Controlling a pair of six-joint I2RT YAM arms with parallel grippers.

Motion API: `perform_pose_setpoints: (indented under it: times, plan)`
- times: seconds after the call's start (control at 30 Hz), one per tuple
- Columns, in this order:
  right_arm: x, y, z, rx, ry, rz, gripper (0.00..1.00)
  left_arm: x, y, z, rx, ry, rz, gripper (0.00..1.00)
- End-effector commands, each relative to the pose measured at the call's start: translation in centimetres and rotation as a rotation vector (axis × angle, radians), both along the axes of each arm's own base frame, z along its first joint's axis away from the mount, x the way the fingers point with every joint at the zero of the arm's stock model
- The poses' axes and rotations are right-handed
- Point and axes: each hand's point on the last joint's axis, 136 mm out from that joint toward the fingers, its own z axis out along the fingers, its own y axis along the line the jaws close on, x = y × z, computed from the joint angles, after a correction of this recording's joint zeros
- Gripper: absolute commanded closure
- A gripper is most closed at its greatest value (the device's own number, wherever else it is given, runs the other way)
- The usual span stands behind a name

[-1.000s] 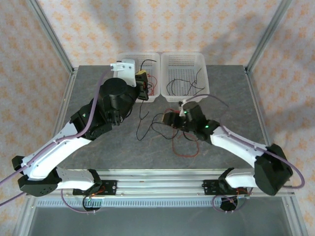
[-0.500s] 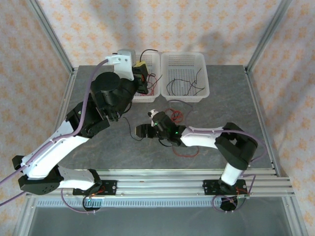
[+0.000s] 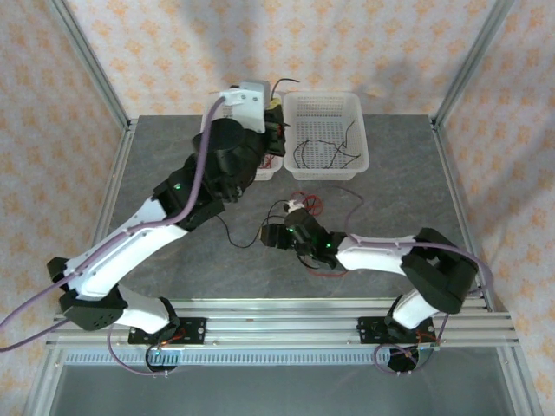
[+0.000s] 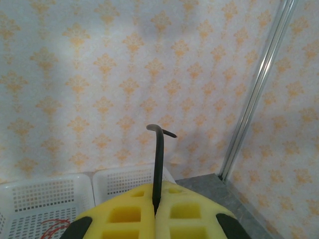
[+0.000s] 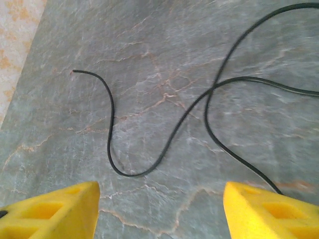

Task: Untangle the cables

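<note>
Grey stone-look table [image 3: 416, 173]: left claw [image 4: 155, 209] pinches a black cable [image 4: 158, 164], right claw [image 5: 160, 206] stands open.

Two baskets stand side by side at the far edge of the table [image 3: 416, 173]: left basket [image 4: 45, 196] and right basket [image 3: 324, 173]. One cable [image 3: 325, 154] lies in the right basket. Further cables [image 3: 227, 232] lie at the table centre, before the baskets, beside the right gripper [image 3: 269, 235].

White-and-black arms [image 3: 130, 251], purple cables [image 3: 202, 160], yellow fingers [image 4: 189, 216]
</note>
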Motion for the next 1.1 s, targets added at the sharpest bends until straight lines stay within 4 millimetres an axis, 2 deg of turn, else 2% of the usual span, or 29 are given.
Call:
perform_pose_setpoints:
  times: [0.0, 0.17, 0.27, 0.4, 0.43, 0.63, 0.67, 0.9, 1.07]
  plan:
    - [-0.1, -2.6, 0.4, -0.017, -0.008, -0.087, 0.34, 2.1, 0.0, 1.9, -0.042, -0.076, 0.046, 1.0]
    - [-1.0, -5.1, 0.9, -0.031, -0.016, -0.138, 0.34, 7.2, -1.0, 0.7, -0.092, -0.081, 0.05, 1.0]
    - [-1.4, -6.2, 1.5, -0.024, -0.023, -0.161, 0.34, 9.4, -2.0, -0.1, -0.097, -0.107, 0.047, 1.0]
    - [-1.7, -7.3, 1.7, -0.023, -0.024, -0.186, 0.34, 12.0, -3.2, -1.9, -0.085, -0.13, 0.056, 1.0]
    - [-1.8, -7.6, 2.4, -0.004, -0.036, -0.191, 0.34, 12.6, -3.5, -2.5, -0.082, -0.133, 0.058, 1.0]
    - [-2.1, -8.5, 2.6, 0.004, -0.032, -0.212, 0.34, 15.7, -5.3, -6.0, -0.066, -0.13, 0.055, 1.0]
    - [-2.2, -8.7, 2.5, 0.004, -0.03, -0.214, 0.34, 16.8, -6.1, -8.1, -0.048, -0.105, 0.056, 1.0]
    - [-2.6, -9.7, 1.9, -0.002, -0.015, -0.236, 0.34, 21.2, -8.2, -14.8, 0.0, -0.006, 0.058, 1.0]
    - [-2.7, -10.8, 1.5, -0.008, 0.003, -0.262, 0.34, 24.1, -10.1, -20.7, 0.053, 0.102, 0.037, 1.0]
